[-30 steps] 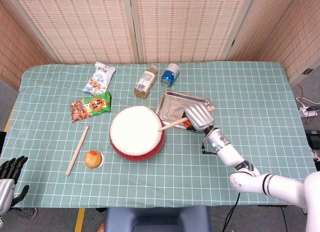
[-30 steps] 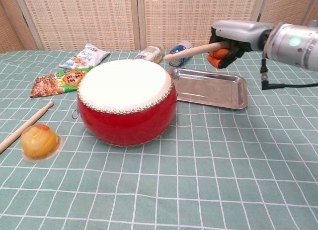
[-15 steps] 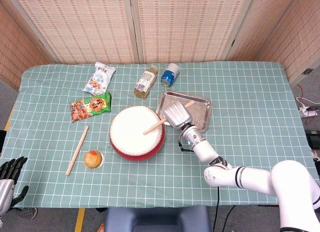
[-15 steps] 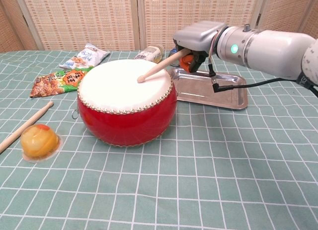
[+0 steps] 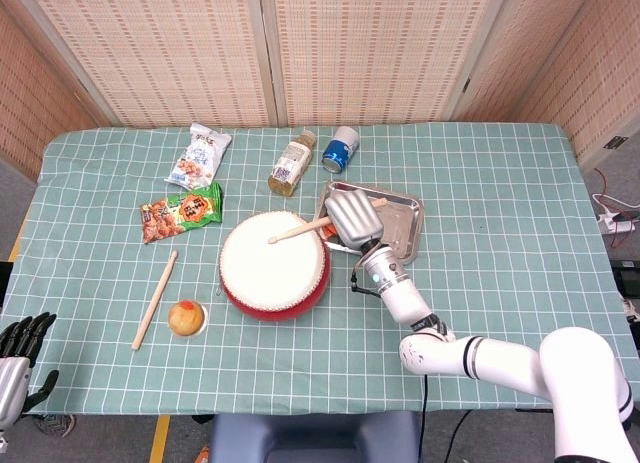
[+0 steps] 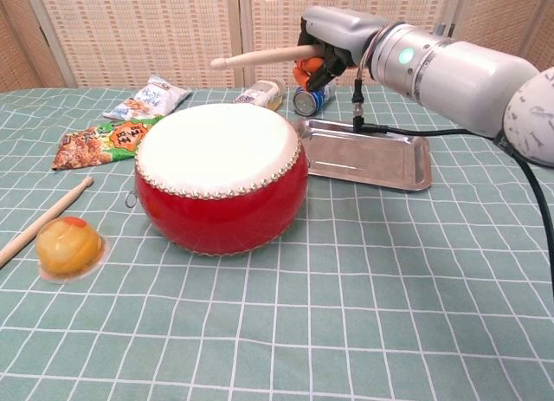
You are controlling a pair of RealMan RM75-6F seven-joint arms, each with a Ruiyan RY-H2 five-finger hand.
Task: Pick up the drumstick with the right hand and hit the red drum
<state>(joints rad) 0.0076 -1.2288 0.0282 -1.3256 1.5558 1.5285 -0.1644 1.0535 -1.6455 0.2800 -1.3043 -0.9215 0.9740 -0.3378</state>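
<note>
The red drum with its white skin stands mid-table. My right hand grips a wooden drumstick near its butt end. In the chest view the stick is raised well above the drum skin, its tip pointing left and clear of the drum. A second drumstick lies on the cloth left of the drum. My left hand hangs at the lower left edge of the head view, off the table, fingers apart and holding nothing.
A steel tray lies right of the drum. Behind it are a blue can and a bottle on its side. Two snack bags and a wrapped yellow cake lie to the left.
My right hand moved left over the drum and the stick came down onto the skin half a second ago. It has since lifted up off the drum.
</note>
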